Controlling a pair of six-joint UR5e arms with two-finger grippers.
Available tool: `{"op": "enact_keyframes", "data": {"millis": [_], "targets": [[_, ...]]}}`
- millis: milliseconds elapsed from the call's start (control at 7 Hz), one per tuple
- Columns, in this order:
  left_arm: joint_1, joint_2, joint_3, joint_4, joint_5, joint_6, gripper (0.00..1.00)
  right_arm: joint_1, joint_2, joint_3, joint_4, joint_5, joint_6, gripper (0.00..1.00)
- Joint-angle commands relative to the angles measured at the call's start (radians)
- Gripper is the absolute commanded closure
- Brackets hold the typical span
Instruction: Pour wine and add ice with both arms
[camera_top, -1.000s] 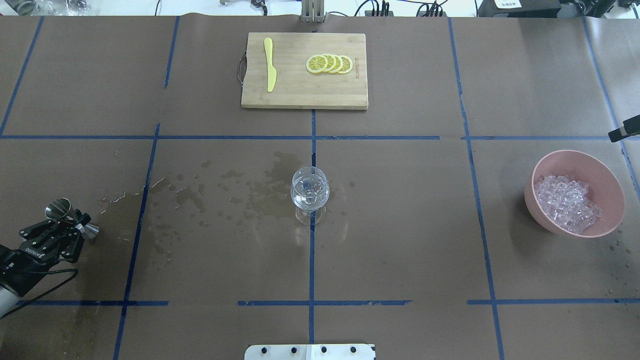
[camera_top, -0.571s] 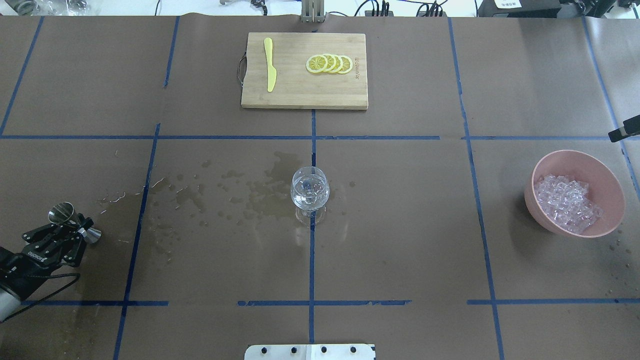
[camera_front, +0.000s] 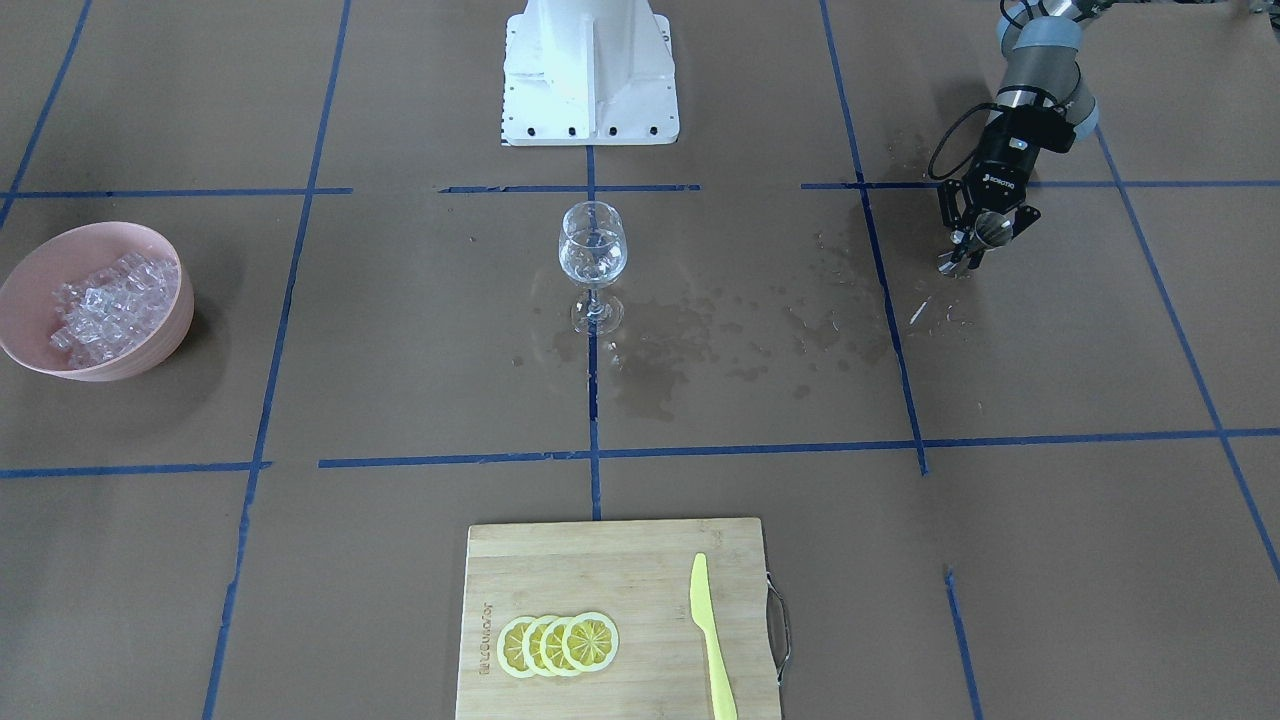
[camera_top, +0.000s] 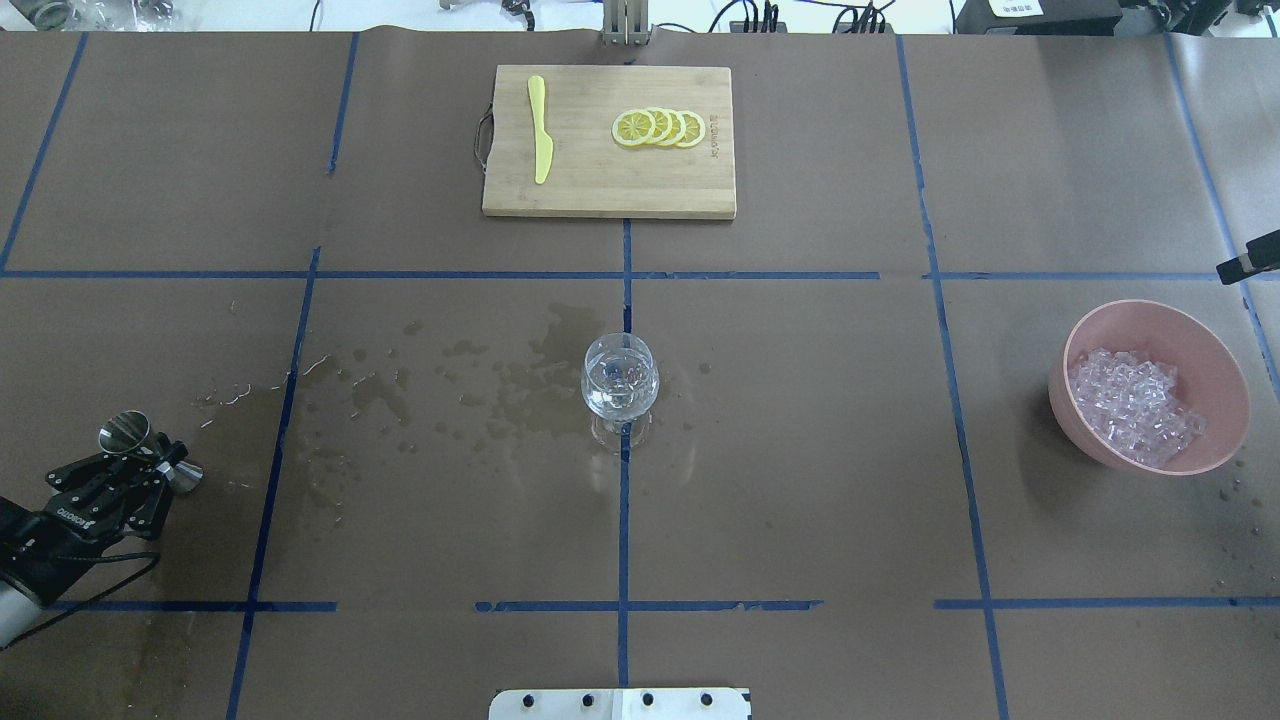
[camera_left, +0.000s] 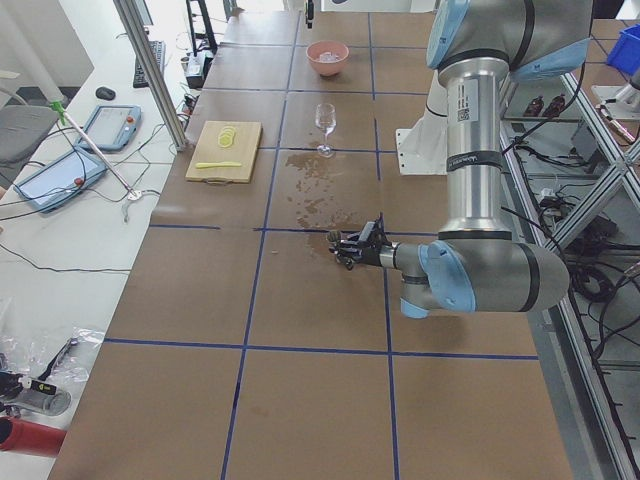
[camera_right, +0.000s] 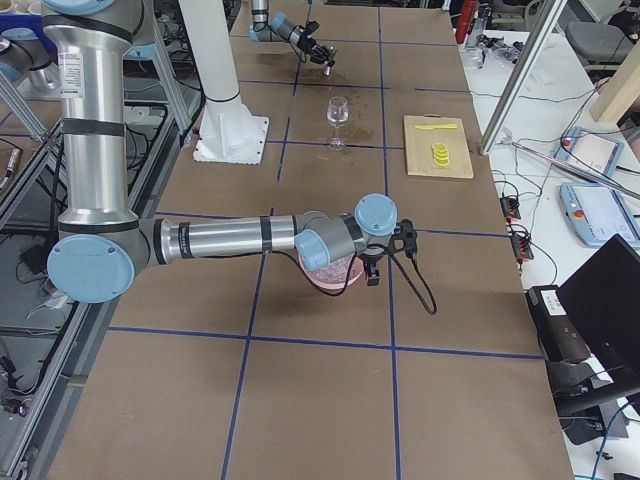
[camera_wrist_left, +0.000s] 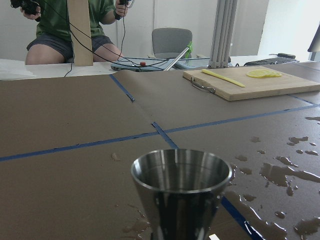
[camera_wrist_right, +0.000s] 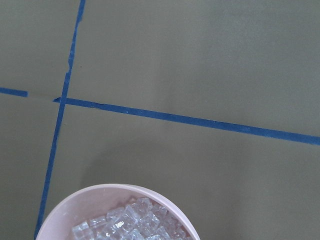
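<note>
My left gripper (camera_top: 150, 472) is shut on a steel jigger (camera_top: 127, 433) at the table's left side, low over the wet paper. It also shows in the front view (camera_front: 982, 238), and the jigger's cup shows at the bottom middle of the left wrist view (camera_wrist_left: 181, 190). A wine glass (camera_top: 620, 385) with a little clear wine stands at the table's middle. A pink bowl (camera_top: 1150, 318) of ice cubes (camera_top: 1135, 405) sits at the right. My right gripper (camera_right: 385, 255) hovers by the bowl's far side. It is open. Its wrist view shows mostly table paper and blue tape, with the bowl's rim (camera_wrist_right: 100, 196) and ice (camera_wrist_right: 135, 225) at the bottom.
A wooden cutting board (camera_top: 600, 180) with lemon slices (camera_top: 658, 128) and a yellow knife (camera_top: 540, 128) lies at the far middle. Wet stains (camera_top: 500, 385) spread left of the glass. The white pedestal (camera_front: 590, 70) stands at the robot's side.
My left gripper has moved a little toward the robot's side of the table with the jigger in it. The glass and the bowl have not moved.
</note>
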Motion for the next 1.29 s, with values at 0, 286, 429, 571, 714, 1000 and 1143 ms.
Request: {"op": "enact_keyframes", "data": {"millis": [0, 286, 429, 571, 714, 1000, 1143], "targets": [[0.001, 0.0, -0.005, -0.009, 0.001, 0.001, 0.01, 0.0, 0.0, 0.0, 0.0, 0.001, 0.0, 0.0], [0.001, 0.003, -0.007, -0.012, -0.003, 0.011, 0.0, 0.0, 0.0, 0.0, 0.0, 0.001, 0.0, 0.0], [0.003, 0.018, -0.008, -0.012, -0.015, 0.015, 0.0, 0.0, -0.002, 0.0, 0.0, 0.001, 0.0, 0.0], [0.001, 0.034, -0.02, -0.012, -0.055, 0.017, 0.0, 0.0, 0.0, 0.0, 0.0, 0.001, 0.0, 0.0], [0.001, 0.09, -0.083, -0.001, -0.142, 0.017, 0.0, 0.0, -0.002, 0.0, 0.0, 0.001, 0.002, 0.0], [0.0, 0.214, -0.161, 0.0, -0.306, 0.017, 0.0, 0.0, -0.003, 0.0, 0.0, 0.001, -0.002, 0.0], [-0.008, 0.275, -0.171, 0.002, -0.387, 0.017, 0.0, 0.0, -0.006, 0.0, 0.0, 0.001, -0.002, 0.0]]}}
